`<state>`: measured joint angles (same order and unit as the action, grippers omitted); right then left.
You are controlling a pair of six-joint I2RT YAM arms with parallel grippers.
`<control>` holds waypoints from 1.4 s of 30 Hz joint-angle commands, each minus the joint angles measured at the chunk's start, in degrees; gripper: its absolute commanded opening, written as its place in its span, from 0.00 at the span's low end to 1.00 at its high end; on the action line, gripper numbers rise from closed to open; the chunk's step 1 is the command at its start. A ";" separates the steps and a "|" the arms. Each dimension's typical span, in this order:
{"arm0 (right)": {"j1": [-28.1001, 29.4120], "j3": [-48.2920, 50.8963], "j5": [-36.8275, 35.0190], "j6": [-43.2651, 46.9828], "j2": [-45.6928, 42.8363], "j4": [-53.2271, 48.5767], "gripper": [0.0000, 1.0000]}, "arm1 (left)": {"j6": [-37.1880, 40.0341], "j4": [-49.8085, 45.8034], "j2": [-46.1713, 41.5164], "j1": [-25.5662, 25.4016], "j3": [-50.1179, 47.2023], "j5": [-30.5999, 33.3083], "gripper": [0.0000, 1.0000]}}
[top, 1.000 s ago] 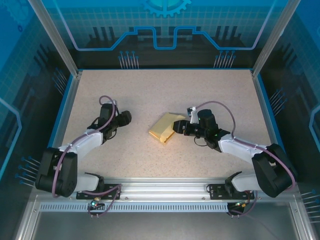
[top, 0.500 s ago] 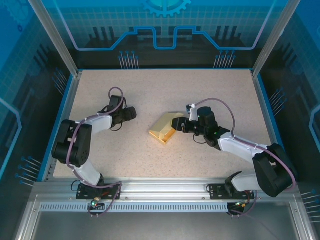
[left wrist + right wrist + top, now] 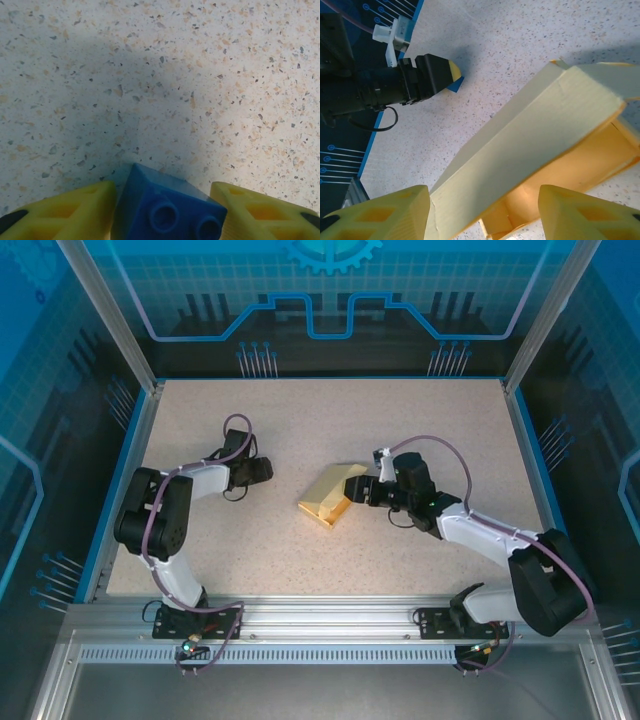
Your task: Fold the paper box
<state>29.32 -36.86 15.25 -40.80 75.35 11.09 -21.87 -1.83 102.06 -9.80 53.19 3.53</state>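
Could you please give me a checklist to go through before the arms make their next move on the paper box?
1. Paper box lies on the table between the two arms: ok.
2. Folding finished: not ok; one panel stands raised and an end gapes open.
3. Right gripper at the box, its fingers on either side of the raised panel: ok.
4. Fingers firmly pinching the card: no.
5. Left gripper open, a blue brick between its fingers, apart from the box: ok.
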 commanded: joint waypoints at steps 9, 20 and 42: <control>-0.10 -0.49 -3.12 4.23 -4.05 -6.16 0.66 | 1.28 0.72 -2.56 0.22 -1.08 -0.26 0.42; -1.72 -2.82 -2.87 8.09 -5.72 -11.96 0.68 | 1.16 -0.36 -12.54 -2.44 -5.30 1.22 0.32; -32.55 0.08 4.15 13.36 -14.98 -27.97 0.70 | 27.70 -21.13 -11.24 -51.96 15.64 15.23 0.26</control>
<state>-0.05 -38.92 16.36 -28.21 61.89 -13.15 -0.25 -15.29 87.31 -61.58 64.69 13.85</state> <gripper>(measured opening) 0.697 0.345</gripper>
